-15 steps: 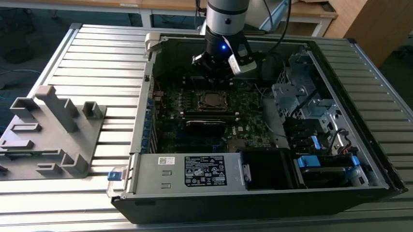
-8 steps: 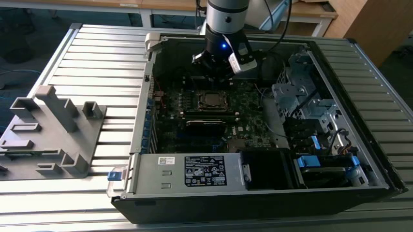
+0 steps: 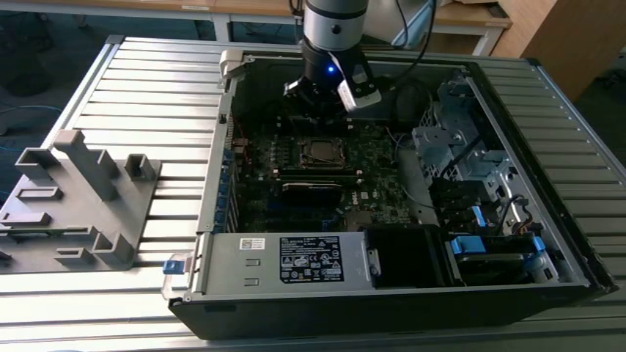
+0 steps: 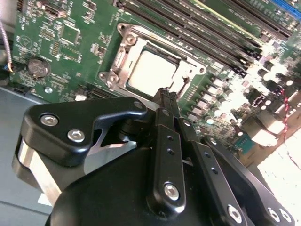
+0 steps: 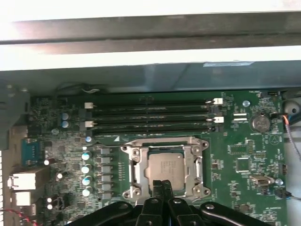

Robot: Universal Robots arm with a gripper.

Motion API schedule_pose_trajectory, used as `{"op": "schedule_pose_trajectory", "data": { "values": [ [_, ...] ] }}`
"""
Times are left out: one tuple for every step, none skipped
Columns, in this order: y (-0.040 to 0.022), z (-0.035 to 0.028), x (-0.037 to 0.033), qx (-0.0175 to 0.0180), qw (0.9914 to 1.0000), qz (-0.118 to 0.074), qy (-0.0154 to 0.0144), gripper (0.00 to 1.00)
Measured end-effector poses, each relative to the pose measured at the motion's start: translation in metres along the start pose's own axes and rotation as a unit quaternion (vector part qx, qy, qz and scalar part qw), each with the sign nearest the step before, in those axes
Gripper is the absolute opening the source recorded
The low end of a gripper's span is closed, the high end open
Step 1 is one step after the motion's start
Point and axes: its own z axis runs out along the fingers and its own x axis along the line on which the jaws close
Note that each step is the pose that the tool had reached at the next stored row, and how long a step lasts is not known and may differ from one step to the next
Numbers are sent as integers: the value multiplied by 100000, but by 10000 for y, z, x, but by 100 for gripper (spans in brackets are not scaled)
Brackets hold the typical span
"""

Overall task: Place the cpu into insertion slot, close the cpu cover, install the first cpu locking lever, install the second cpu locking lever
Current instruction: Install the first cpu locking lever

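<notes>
The cpu (image 5: 165, 169) lies flat in the insertion slot (image 3: 321, 152) on the green board inside the open computer case. Its pale metal top (image 4: 153, 70) shows through the cut-out of the silver cpu cover (image 5: 193, 165), which lies down around it. My gripper (image 5: 163, 184) hangs just above the socket's edge, with its black fingers (image 4: 165, 101) pressed together and nothing between them. In the exterior view the gripper (image 3: 318, 110) sits low in the case, over the far side of the socket. I cannot tell how the thin locking levers stand.
Long black memory slots (image 5: 150, 117) run beside the socket. A coin cell (image 5: 259, 123) sits on the board. A power supply (image 3: 293, 260) and a drive cage with blue tabs (image 3: 489, 246) stand in the case. A grey fixture (image 3: 78, 205) is at the exterior view's left.
</notes>
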Motion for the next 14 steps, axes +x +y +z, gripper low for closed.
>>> {"op": "schedule_pose_trajectory", "data": {
  "values": [
    [-1,0,17,3,100000,-6,-24,11],
    [-2,-1,40,5,100000,-9,-66,11],
    [-4,-1,66,3,100000,-10,-134,11],
    [-5,-1,93,-6,100000,-5,-209,11],
    [-6,-1,120,-11,100000,-9,-290,11],
    [-7,-1,145,-12,99999,-17,-350,11],
    [-9,-1,168,-18,99999,-20,-413,11],
    [-9,-1,190,-20,99999,-17,-461,11],
    [-10,-1,210,-21,99999,-16,-498,11],
    [-11,-1,229,-26,99999,-14,-533,11],
    [-13,-1,248,-25,99998,-18,-562,11],
    [-13,-1,265,-31,99998,-21,-596,11],
    [-14,-1,278,-30,99998,-23,-630,11],
    [-14,-1,281,-31,99998,-22,-658,11]
  ]
}}
